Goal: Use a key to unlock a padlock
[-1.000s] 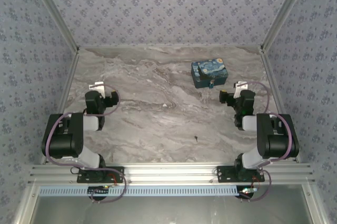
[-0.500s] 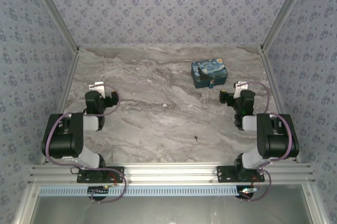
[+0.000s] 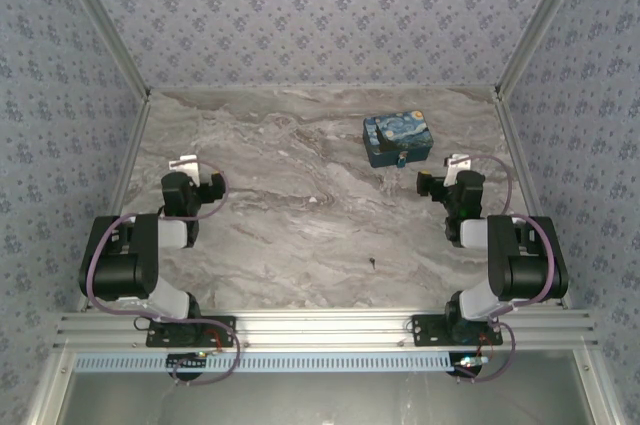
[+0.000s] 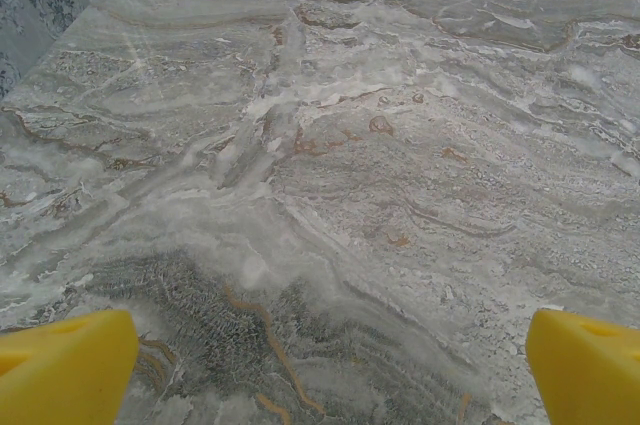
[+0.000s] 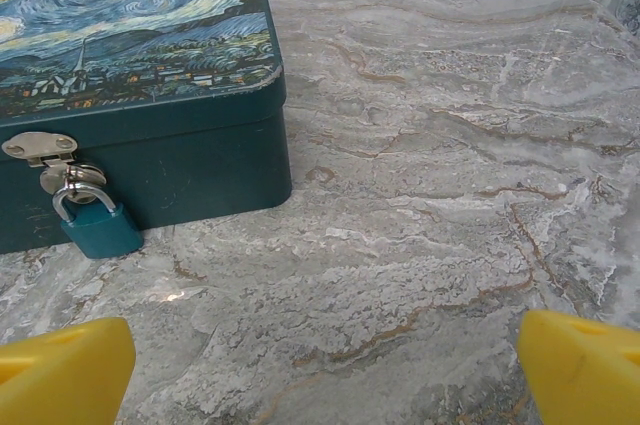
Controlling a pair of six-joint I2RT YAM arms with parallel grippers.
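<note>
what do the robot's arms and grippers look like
Both arms match: the left arm and right arm have bulky black joints, pale grey links and a purplish cable looping alongside. The left gripper and right gripper end in bright yellow, wedge-shaped fingertips.

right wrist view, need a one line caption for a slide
Right gripper open over the marble table, facing a small blue padlock hanging from the hasp of the starry-night box.
</note>
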